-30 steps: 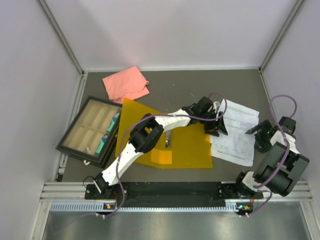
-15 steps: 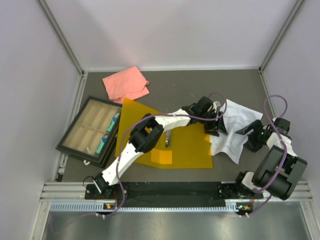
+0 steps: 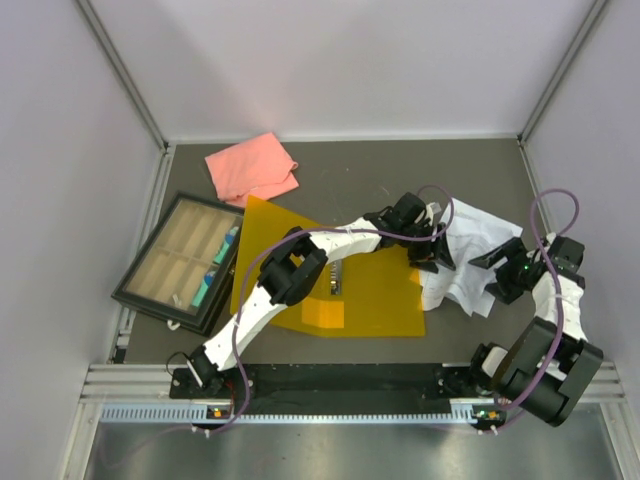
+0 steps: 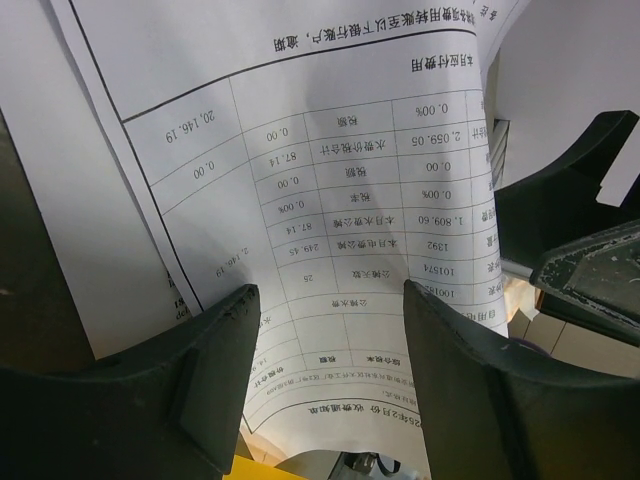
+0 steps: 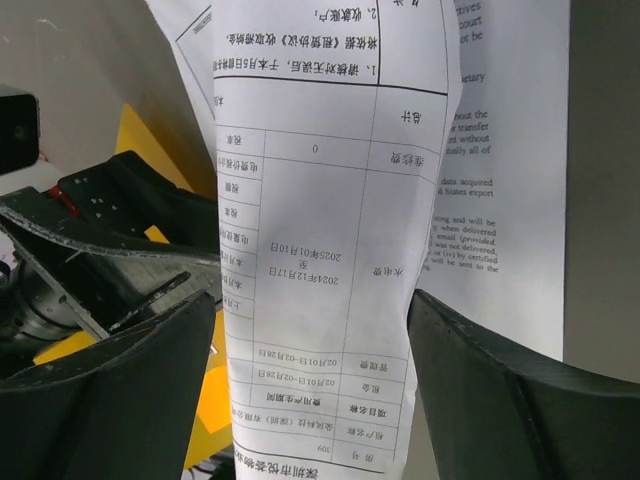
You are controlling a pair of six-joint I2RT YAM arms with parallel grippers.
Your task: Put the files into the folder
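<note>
Folder [image 3: 370, 295] lies open and flat mid-table, nearer the front edge. The files [image 3: 468, 232] are just off its right edge, toward the right side of the table [image 3: 400, 180], so none are in the folder yet.

Left gripper [image 3: 432, 256] reaches across the folder to the sheets' left margin. Its jaws are wide apart with printed paper [image 4: 330, 200] bowed up between the fingers [image 4: 215, 350], and nothing is pinched.

Right gripper [image 3: 488, 276] faces it from the right edge of the stack. It is also spread wide, with a sheet [image 5: 320, 200] standing up between its fingers [image 5: 480, 380]. I see no clamp on it.

The stack is humped and creased in the middle, most likely because the two grippers are crowding it from opposite sides to raise an edge they can take.

Hard to tell:
- How many sheets there are.
- Whether the files' left edge sits on the folder or only touches it, since the left gripper covers that seam.
- The folder's clip, which is mostly under the left arm.
- Both sets of finger bases, which are cut off by the bottom of the wrist views.
- The table print on the sheets, which is too small to read in the top view.

Pink cloth [image 3: 252, 166] sits at the back left. Black-framed tray [image 3: 180, 262] is at the left edge. Both are well apart from the files but right up against the folder.
</note>
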